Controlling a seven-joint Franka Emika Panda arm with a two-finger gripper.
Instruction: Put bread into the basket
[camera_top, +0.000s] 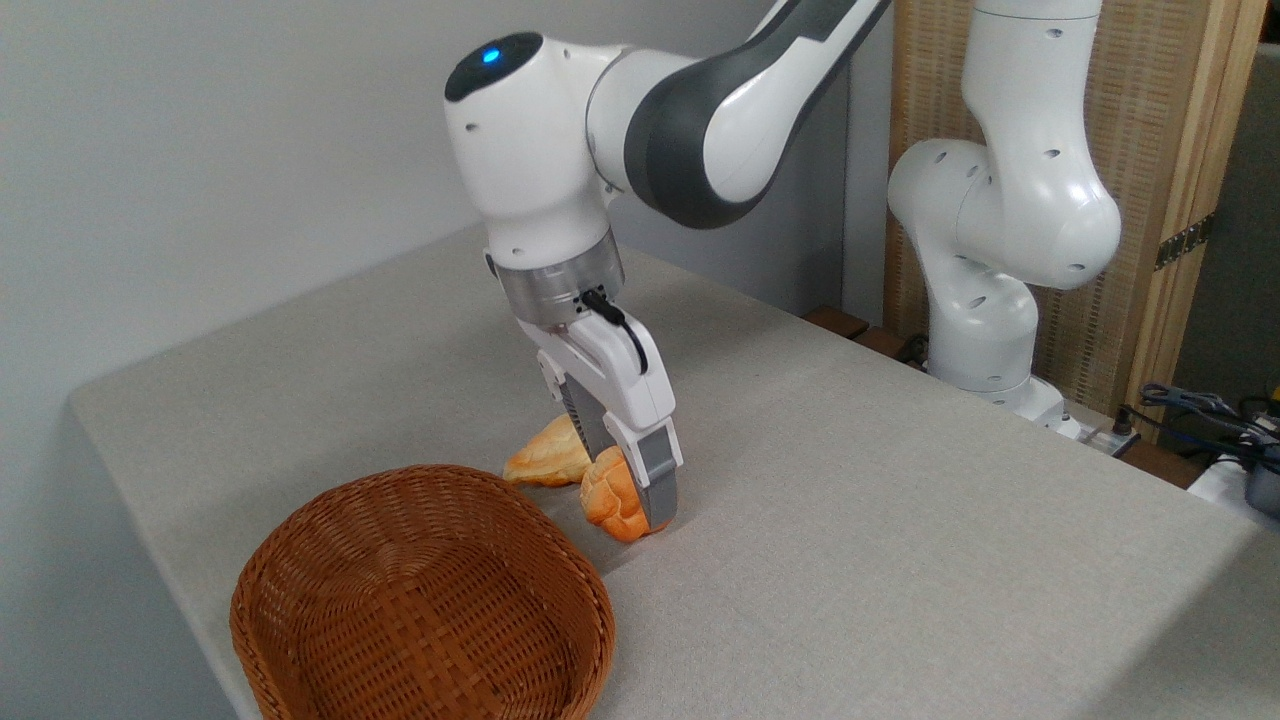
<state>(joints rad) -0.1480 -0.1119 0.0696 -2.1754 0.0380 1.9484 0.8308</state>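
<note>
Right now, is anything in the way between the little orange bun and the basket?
Nothing visible blocks it. The bun sits at the gripper, whose fingers are around it, just right of the basket. Only bare tablecloth lies between them. The paler loaf lies behind, off the path. The bun only has to clear the basket's upright rim.

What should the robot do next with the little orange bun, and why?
Probably close the gripper on it, then lift it straight up a little. The gripper looks open around the bun, which sits low at the table, and the basket to its left has upright sides and is empty. The bun needs to clear that rim before moving over. The paler loaf lies just behind.
</note>
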